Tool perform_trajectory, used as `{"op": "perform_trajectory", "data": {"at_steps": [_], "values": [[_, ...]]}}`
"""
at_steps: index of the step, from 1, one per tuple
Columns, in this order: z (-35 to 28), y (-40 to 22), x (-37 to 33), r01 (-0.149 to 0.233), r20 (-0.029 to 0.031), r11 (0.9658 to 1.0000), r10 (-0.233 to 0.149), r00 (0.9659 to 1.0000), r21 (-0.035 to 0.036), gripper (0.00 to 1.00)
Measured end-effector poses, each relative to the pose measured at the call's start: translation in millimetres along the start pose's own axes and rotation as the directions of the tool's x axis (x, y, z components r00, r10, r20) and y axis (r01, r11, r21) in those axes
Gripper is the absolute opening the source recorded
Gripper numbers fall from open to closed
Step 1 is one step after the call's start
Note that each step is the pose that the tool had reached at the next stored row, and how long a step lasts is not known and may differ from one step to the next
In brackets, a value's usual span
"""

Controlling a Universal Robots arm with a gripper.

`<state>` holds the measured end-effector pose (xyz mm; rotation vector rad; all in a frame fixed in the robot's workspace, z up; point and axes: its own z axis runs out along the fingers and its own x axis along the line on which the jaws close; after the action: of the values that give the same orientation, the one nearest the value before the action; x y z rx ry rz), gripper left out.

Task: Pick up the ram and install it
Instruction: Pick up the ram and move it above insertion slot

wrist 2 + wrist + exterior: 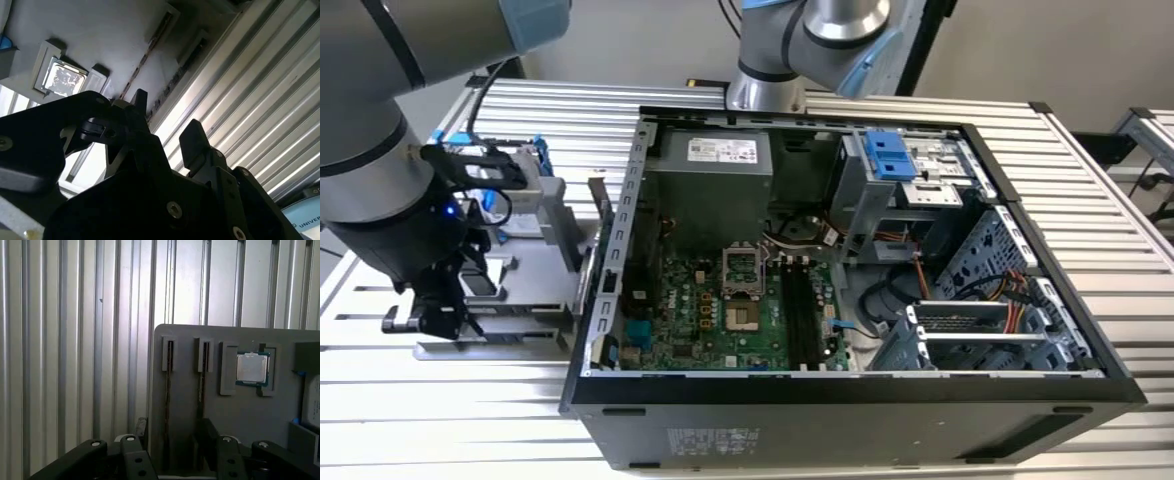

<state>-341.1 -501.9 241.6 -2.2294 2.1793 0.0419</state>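
ram on edge in a slot of the grey tray, at the exterior view's left of the open case. spread end effector low over it, nothing pinched. could clip the neighbouring stick if off-centre; tight between slots, open desk beyond the tray edge.

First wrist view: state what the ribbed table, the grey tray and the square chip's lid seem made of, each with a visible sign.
Ribbed table: likely bare aluminium, satin silver; long straight grooves with soft glints. Grey tray: probably matt plastic; even grey, moulded slots, no shine. Square chip's lid: seemingly metal; pale, reflective face.
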Motion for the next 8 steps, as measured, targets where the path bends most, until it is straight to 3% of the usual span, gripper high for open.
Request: {"op": "perform_trajectory", "data": {"at_steps": [8], "values": [[11.9, 0.0, 0.5, 0.0, 0.0, 1.0, 0.0, 1.0, 0.0, 1.0]]}}
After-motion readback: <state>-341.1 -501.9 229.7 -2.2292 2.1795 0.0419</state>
